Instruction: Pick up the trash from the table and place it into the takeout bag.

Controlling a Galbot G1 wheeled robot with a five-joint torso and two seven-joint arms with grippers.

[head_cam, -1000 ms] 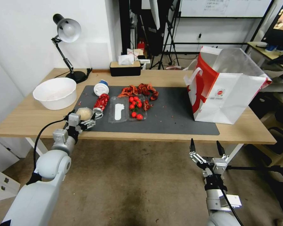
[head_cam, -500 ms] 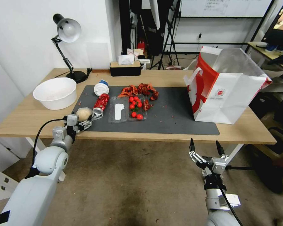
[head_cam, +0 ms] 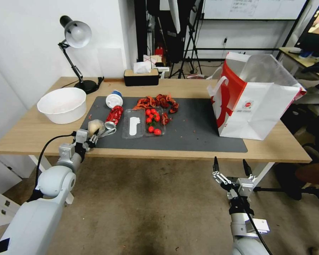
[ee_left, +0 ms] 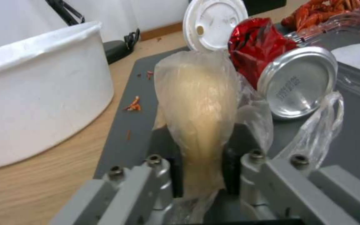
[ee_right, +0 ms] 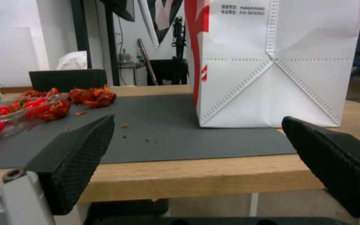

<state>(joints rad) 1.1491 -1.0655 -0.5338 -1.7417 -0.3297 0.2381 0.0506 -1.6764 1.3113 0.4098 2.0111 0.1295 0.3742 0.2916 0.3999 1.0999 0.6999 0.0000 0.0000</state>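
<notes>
My left gripper (head_cam: 92, 134) sits at the near left corner of the dark mat (head_cam: 198, 129), shut on the plastic-wrapped beige lump (head_cam: 95, 126). In the left wrist view the lump (ee_left: 198, 103) is squeezed tall and narrow between the fingers (ee_left: 165, 162). Just beyond it lie the crushed red can (head_cam: 113, 116) (ee_left: 263, 43) and the white-lidded blue cup (head_cam: 114, 99) (ee_left: 215, 22). The white takeout bag (head_cam: 253, 102) (ee_right: 272, 62) with red sides stands open on the table (head_cam: 188, 86) at the right. My right gripper (head_cam: 231, 169) (ee_right: 197, 122) hangs open in front of the table's front edge.
A white bowl (head_cam: 62, 104) (ee_left: 34, 93) stands on the table left of the mat. A clear tray of cherry tomatoes (head_cam: 143, 122) and red crawfish shells (head_cam: 157, 101) lie mid-mat. A desk lamp (head_cam: 74, 35) and a tissue box (head_cam: 141, 77) stand at the back.
The left gripper's fingers closed around the beige lump, pinching it narrower and upright. The left arm dropped and drew back a little. The right arm stayed put.
</notes>
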